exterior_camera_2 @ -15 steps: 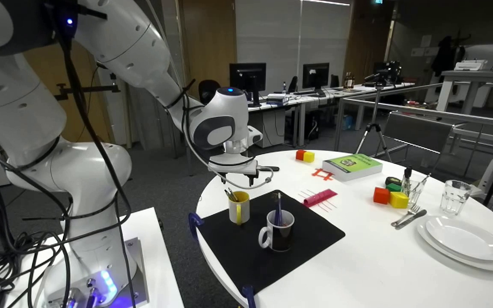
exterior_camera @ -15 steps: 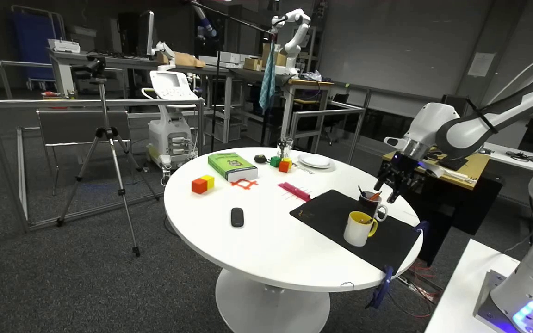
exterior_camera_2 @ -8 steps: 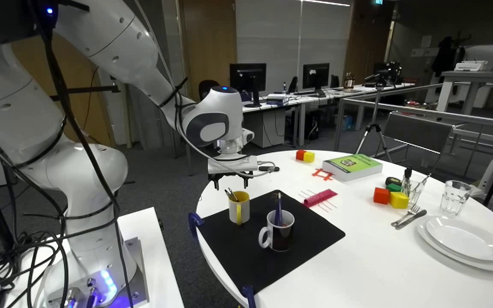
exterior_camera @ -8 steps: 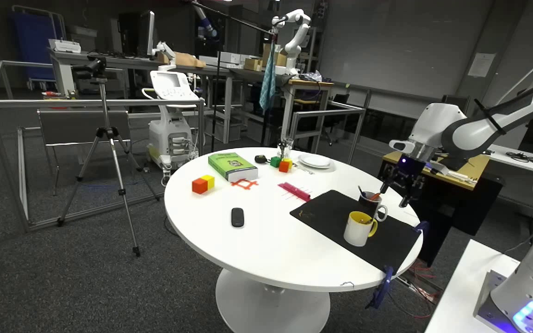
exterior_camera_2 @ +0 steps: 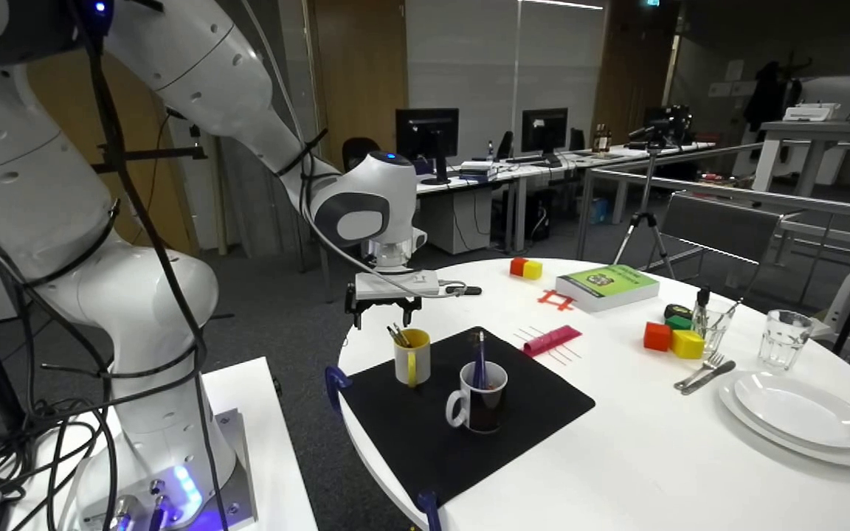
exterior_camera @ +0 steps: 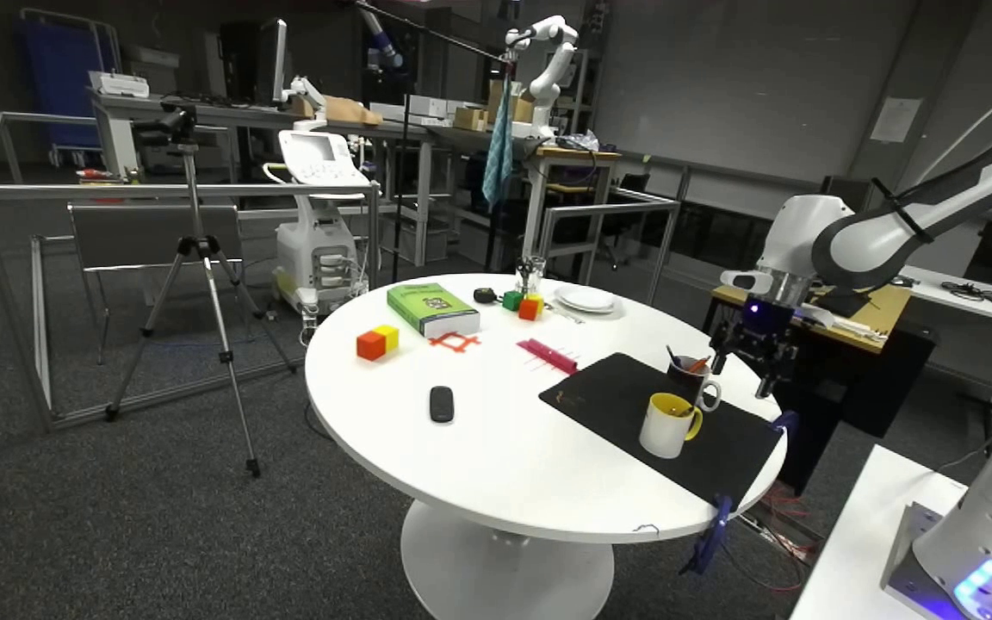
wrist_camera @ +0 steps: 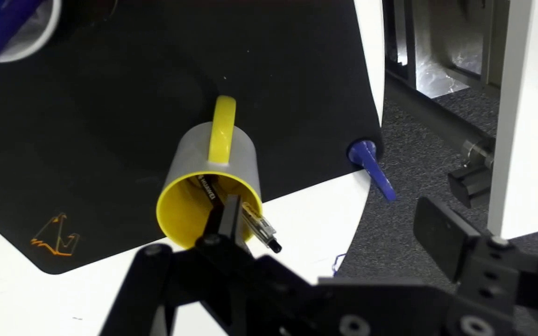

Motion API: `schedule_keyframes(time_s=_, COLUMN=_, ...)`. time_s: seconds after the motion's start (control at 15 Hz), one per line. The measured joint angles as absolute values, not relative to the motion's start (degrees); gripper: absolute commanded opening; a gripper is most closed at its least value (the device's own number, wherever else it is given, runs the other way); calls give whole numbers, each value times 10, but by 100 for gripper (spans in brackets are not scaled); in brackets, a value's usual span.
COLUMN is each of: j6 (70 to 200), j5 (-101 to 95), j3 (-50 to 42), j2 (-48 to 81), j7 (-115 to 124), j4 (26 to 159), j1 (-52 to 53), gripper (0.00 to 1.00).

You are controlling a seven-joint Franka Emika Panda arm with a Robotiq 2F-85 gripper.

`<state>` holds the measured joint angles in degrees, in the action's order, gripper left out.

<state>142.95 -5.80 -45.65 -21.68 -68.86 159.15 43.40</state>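
My gripper (exterior_camera_2: 382,323) is open and empty, fingers pointing down, above the table's edge. It also shows in an exterior view (exterior_camera: 738,382) and in the wrist view (wrist_camera: 329,214). Nearest is a white mug with yellow inside and handle (exterior_camera_2: 401,367), standing upright on a black mat (exterior_camera_2: 536,402) and holding pens (exterior_camera_2: 399,337). In the wrist view a finger overlaps the mouth of this mug (wrist_camera: 194,149) and a clear pen (wrist_camera: 259,228); I cannot tell that it touches. A dark mug with a white handle (exterior_camera_2: 485,413) stands beside it, holding a purple pen (exterior_camera_2: 480,361).
Blue clamps (exterior_camera_2: 335,387) hold the mat at the table edge. A pink roll (exterior_camera_2: 552,341), green book (exterior_camera_2: 606,284), coloured cubes (exterior_camera_2: 657,337), cutlery (exterior_camera_2: 705,375), a glass (exterior_camera_2: 783,339) and white plates (exterior_camera_2: 801,409) stand farther off. A black case (exterior_camera: 442,405) lies on the white table.
The gripper has moved down and toward the robot's base side, and the hand has turned slightly. Its fingers stay open. The mugs and other objects have not moved.
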Motion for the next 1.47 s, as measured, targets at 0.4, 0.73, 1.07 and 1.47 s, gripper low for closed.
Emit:
schedule_keyframes(time_s=0.4, j6=1420, j5=27, j3=-313, j2=-149, j7=-759, j4=1587, j1=333, gripper=62)
schedule_keyframes(time_s=0.73, j6=1420, j5=41, j3=-173, j2=-104, j7=-771, j4=1575, j1=206, gripper=23)
schedule_keyframes(time_s=1.07, j6=1443, j5=52, j3=-98, j2=-81, j7=-768, j4=1559, j1=138, gripper=0)
schedule_keyframes(time_s=1.47, j6=1478, j5=71, j3=-55, j2=-56, j7=-757, j4=1546, j1=112, gripper=1)
